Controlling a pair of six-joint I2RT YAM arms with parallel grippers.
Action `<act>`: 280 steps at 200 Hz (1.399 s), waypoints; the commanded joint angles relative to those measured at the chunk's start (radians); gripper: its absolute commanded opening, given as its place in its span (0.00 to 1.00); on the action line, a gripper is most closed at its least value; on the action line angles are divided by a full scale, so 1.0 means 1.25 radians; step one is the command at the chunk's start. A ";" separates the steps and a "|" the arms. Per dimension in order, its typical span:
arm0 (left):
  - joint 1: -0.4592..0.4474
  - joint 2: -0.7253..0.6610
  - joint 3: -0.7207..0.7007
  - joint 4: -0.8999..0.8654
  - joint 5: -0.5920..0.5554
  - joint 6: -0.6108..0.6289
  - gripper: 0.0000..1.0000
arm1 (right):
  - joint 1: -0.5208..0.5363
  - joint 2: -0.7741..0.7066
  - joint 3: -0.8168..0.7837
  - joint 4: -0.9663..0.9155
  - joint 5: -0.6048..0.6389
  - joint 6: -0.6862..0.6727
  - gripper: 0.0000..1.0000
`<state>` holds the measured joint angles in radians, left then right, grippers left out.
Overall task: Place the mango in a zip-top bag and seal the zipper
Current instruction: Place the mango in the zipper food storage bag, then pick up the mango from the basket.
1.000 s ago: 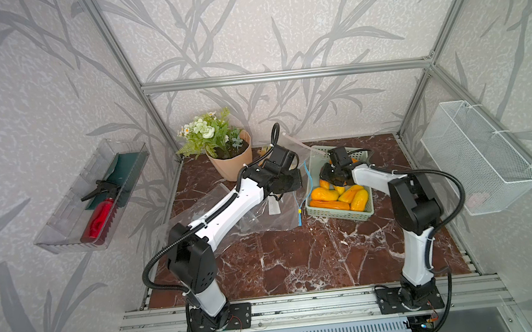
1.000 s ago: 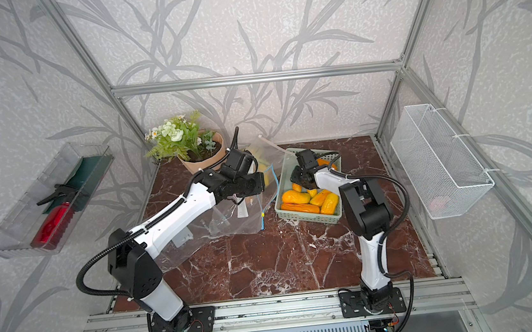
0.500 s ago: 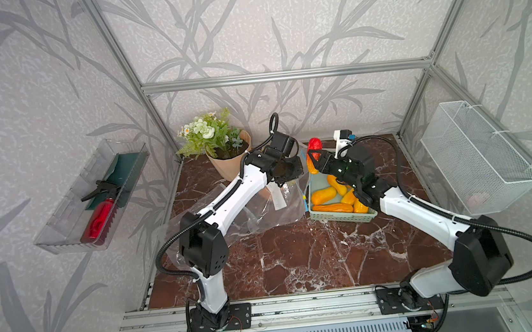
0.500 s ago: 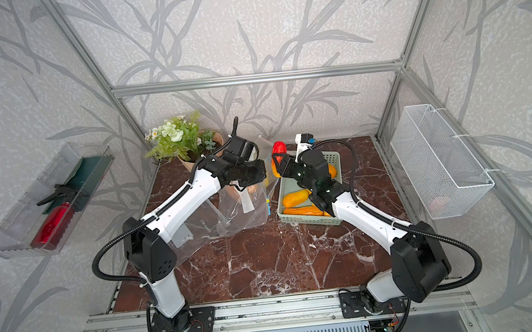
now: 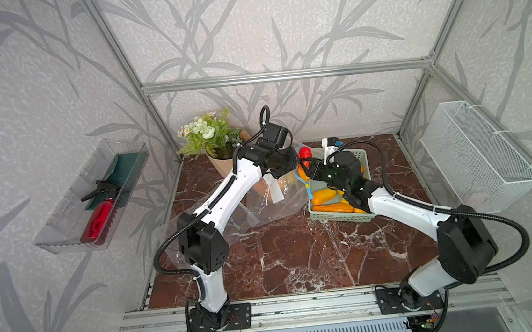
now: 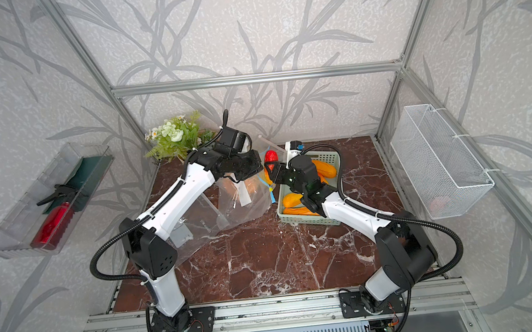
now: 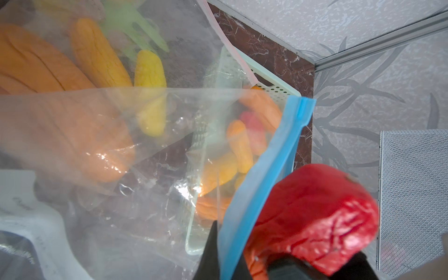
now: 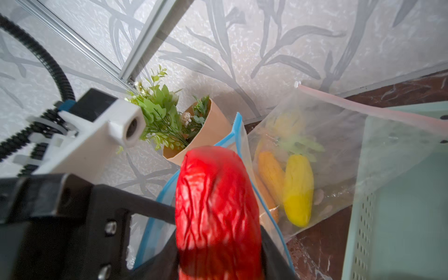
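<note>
My right gripper [image 5: 304, 167] is shut on a red mango [image 5: 305, 154], holding it in the air at the back of the table, between the two arms. In the right wrist view the mango [image 8: 215, 206] fills the space between the dark fingers [image 8: 271, 254]. The clear zip-top bag [image 5: 271, 199] hangs just left of it, its bottom resting on the marble. My left gripper [image 5: 293, 167] is shut on the bag's blue zipper strip [image 7: 274, 155], holding the mouth edge up beside the mango [image 7: 315, 213]. Both top views show the mango [image 6: 270, 156] against the bag's raised edge.
A pale green basket [image 5: 343, 217] with several orange and yellow mangoes sits under my right arm. A second clear bag [image 8: 291, 169], with a pink strip and fruit inside, lies behind. A potted plant [image 5: 218, 138] stands back left; a wire basket [image 5: 476, 156] and a clear tray [image 5: 94, 196] hang on the walls.
My right arm has lifted the red mango out of the basket and carried it left to the bag's mouth. My left arm has raised the bag's edge.
</note>
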<state>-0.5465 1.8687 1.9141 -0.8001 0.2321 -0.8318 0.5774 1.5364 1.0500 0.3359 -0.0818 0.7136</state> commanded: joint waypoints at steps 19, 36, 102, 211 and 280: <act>0.007 -0.025 0.020 0.004 -0.023 -0.023 0.00 | 0.010 -0.057 0.055 -0.191 0.088 -0.055 0.57; 0.007 -0.022 0.015 -0.001 -0.024 -0.018 0.00 | 0.010 -0.068 0.099 -0.256 0.124 -0.083 0.62; 0.007 -0.010 0.020 -0.003 -0.018 -0.007 0.00 | -0.081 -0.003 0.216 -0.597 0.163 0.099 0.64; 0.004 -0.018 -0.010 -0.011 -0.018 0.011 0.00 | -0.134 0.329 0.284 -0.746 0.089 0.507 0.69; 0.004 -0.029 -0.023 -0.011 -0.019 0.015 0.00 | -0.149 0.377 0.250 -0.660 0.092 0.526 0.35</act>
<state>-0.5423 1.8679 1.8942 -0.8013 0.2256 -0.8234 0.3931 2.0167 1.3983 -0.5171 0.0185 1.3415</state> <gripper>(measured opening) 0.048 0.444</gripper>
